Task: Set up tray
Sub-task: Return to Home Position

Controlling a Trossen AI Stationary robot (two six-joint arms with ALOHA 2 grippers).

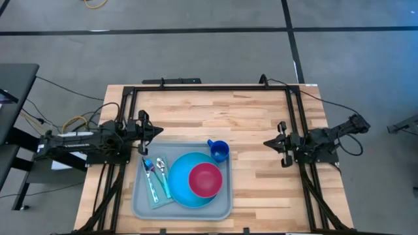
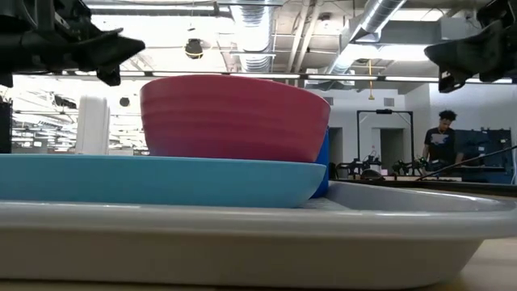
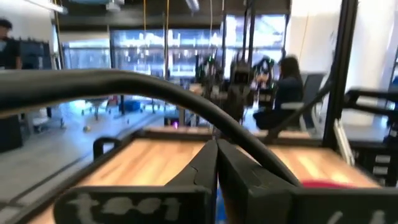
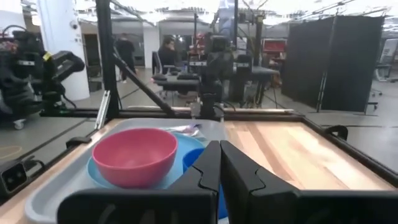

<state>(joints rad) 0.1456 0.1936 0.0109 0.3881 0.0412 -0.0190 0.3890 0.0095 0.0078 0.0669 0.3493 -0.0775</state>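
Tray [image 2: 242, 234] rim foremost, mug [image 2: 323, 170] mostly behind bowl [image 2: 234, 117]

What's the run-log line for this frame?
tray: bowl on plate, cup, cutlery on napkin | left gripper: jaws shut, empty, beside tray | right gripper: jaws shut, empty, right of tray

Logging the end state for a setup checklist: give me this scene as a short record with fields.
tray: on table's near side, loaded
plate: bright blue, on tray
bowl: red, on plate
cup: blue, tray's far right corner
napkin: teal, left of plate
cutlery: on napkin
left gripper: beyond tray's far left corner, fingers shut, empty
right gripper: right of tray, fingers shut, empty
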